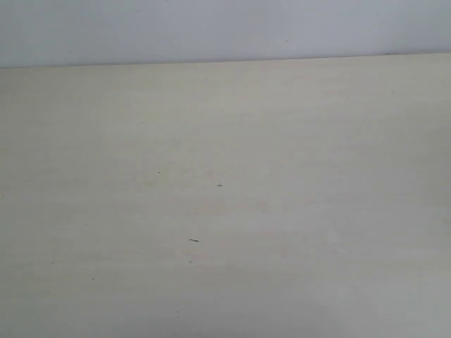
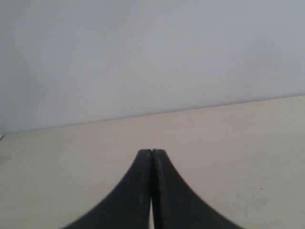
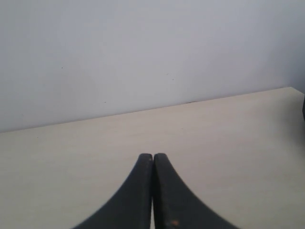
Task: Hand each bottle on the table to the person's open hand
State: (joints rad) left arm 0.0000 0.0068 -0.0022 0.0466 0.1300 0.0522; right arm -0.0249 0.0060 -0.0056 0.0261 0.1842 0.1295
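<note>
Exterior view: the table (image 1: 296, 141) filled most of the frame, pale beige, and met a grey-white wall (image 1: 211, 28) along its far edge (image 1: 225, 60), a nearly straight line. Short of that edge we logged only marks on the surface: a tiny speck (image 1: 220, 185) and, further from the edge, a short dark dash (image 1: 194, 240).

Left wrist view: the left gripper (image 2: 151, 151) had its black fingers pressed together, nothing between them. Open table surface ran from the tips to the far edge.

Right wrist view: the right gripper (image 3: 153, 155) was likewise pressed together and held nothing. Open surface lay ahead up to the far edge, which ended at a corner. A dark sliver (image 3: 303, 109) showed just past that corner, too small to identify.
</note>
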